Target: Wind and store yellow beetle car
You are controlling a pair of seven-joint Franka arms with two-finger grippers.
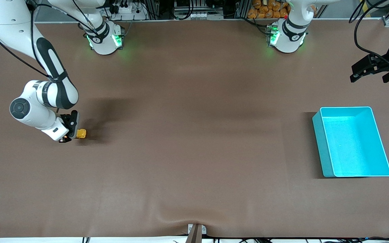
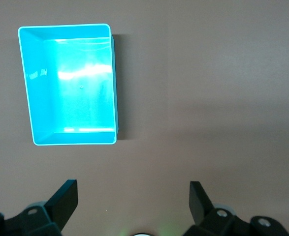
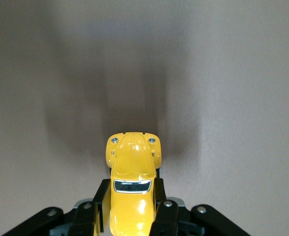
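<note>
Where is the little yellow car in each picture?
Front view: the yellow beetle car sits at the right arm's end of the table, clamped in the right gripper, far from the teal bin.
Right wrist view: the car fills the lower middle, between the shut jaws.
Left wrist view: not in it; only the bin and the open left gripper.
Shared landmark: the brown table.

The toy car point(image 3: 131, 189) is glossy yellow-orange with a dark window. The bin point(image 1: 351, 141) is bright teal. The surface point(image 1: 194, 135) is plain matte brown. Both arms are white with black pincers.
</note>
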